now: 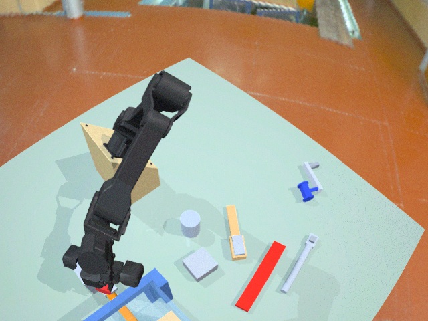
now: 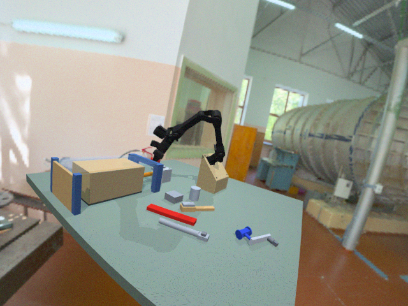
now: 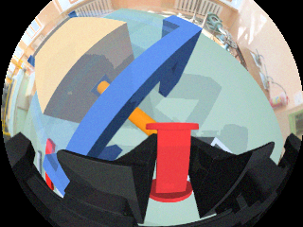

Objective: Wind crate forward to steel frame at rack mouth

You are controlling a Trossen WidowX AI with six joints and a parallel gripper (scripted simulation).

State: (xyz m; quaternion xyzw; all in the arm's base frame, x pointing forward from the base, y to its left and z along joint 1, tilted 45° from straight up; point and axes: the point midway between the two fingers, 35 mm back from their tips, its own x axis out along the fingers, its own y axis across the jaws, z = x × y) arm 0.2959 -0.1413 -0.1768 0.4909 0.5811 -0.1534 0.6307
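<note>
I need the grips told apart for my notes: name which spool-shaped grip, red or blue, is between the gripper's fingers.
The red grip; the blue one lies across the bench, beside a grey crank.
</note>
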